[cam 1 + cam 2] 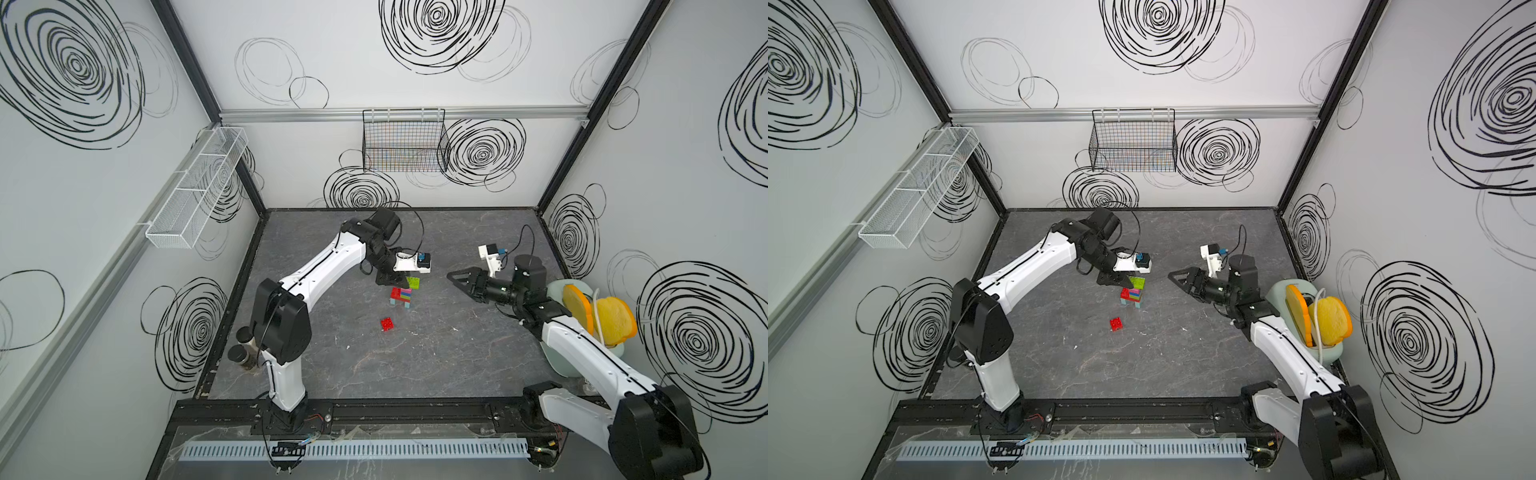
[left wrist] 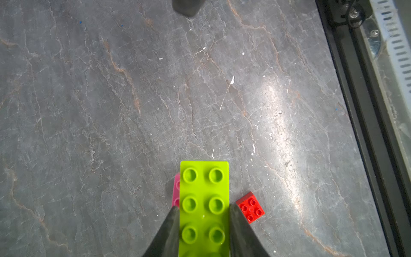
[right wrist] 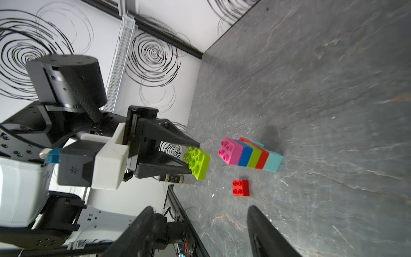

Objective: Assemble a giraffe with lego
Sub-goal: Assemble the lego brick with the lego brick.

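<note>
1. Giraffe [image 1: 401,298] stood half-built on the table [image 1: 415,374] with a pink block [image 3: 229,151] topmost and a red brick [image 1: 387,323] loose nearby.
2. Left gripper [image 3: 192,158] angled down just above it — jaws clamped on a lime brick [image 2: 204,189].
3. Right gripper [image 3: 200,211] hung level, well apart — jaws spread.

The dark grey counter [image 1: 415,374] with thin cracks carries a half-built giraffe [image 1: 401,296] standing on light-blue legs near the middle, one loose red brick [image 1: 387,323] just beside it, and a pale green holder [image 1: 556,287] at its right edge.
</note>
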